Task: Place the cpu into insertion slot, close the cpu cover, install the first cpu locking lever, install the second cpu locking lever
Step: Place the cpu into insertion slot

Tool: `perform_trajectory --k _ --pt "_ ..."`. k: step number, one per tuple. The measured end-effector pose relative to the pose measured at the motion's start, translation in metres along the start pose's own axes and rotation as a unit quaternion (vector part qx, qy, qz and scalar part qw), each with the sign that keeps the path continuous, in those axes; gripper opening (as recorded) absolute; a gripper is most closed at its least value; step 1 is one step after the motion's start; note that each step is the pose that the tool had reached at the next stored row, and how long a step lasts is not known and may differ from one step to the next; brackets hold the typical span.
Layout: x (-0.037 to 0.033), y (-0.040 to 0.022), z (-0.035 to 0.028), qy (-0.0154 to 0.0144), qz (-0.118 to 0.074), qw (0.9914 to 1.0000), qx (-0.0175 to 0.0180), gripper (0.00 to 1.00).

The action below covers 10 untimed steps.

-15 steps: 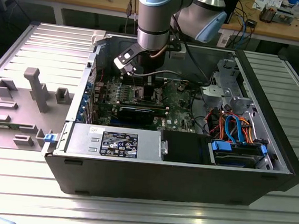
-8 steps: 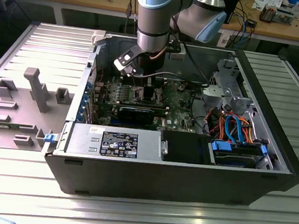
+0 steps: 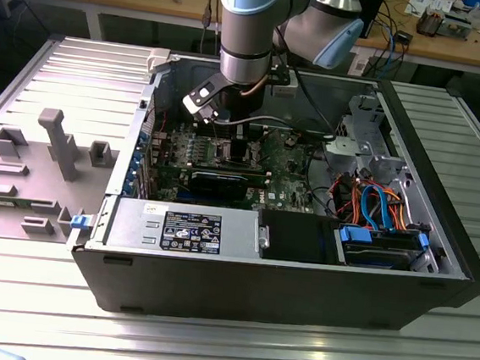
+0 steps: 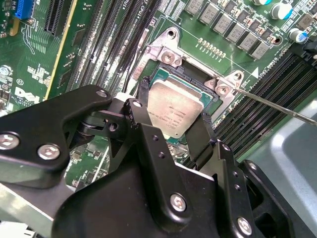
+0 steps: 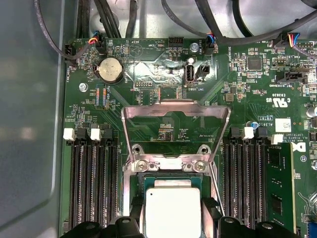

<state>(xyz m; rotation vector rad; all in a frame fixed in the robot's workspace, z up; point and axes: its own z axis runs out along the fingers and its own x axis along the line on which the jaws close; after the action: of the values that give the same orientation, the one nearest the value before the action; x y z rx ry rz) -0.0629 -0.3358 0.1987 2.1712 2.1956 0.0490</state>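
Pinching a small, flat, square cpu (image 4: 174, 113) with a dull silver metal top by two opposite edges, black jaws closed against its sides in the second wrist view. Holding it squarely at the small square insertion slot (image 4: 165, 53) with the silvery metal rim, on a green motherboard (image 5: 163, 84); impossible to tell whether fully seated. Showing, in the first wrist view, the thin, square, silvery metal cpu cover (image 5: 176, 106) tilted up and open just behind the slot, board visible through its large window. Showing too a thin steel lever rod (image 4: 272, 104) angled away from the slot's corner over long, narrow black memory slots (image 5: 91, 183). Reaching down, in the exterior view, with a pale blue and silver robot arm (image 3: 250, 28) into an open black desktop computer case (image 3: 255, 292) lying on a ribbed grey metal tabletop (image 3: 207, 347).
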Motion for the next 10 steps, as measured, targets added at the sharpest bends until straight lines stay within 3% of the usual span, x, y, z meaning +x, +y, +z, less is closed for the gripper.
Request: perform_trajectory --k 5,6,8,10 --pt "0.0000 0.0000 -0.0006 0.0002 0.005 0.99999 0.0001 0.55" --pt "0.0000 0.0000 -0.0003 0.0011 0.006 0.99998 0.0001 0.55" --pt "0.0000 0.0000 0.0002 0.0064 0.007 0.99996 0.0001 0.55" --pt "0.0000 0.0000 0.0005 0.0065 0.007 0.99996 0.0001 0.55"
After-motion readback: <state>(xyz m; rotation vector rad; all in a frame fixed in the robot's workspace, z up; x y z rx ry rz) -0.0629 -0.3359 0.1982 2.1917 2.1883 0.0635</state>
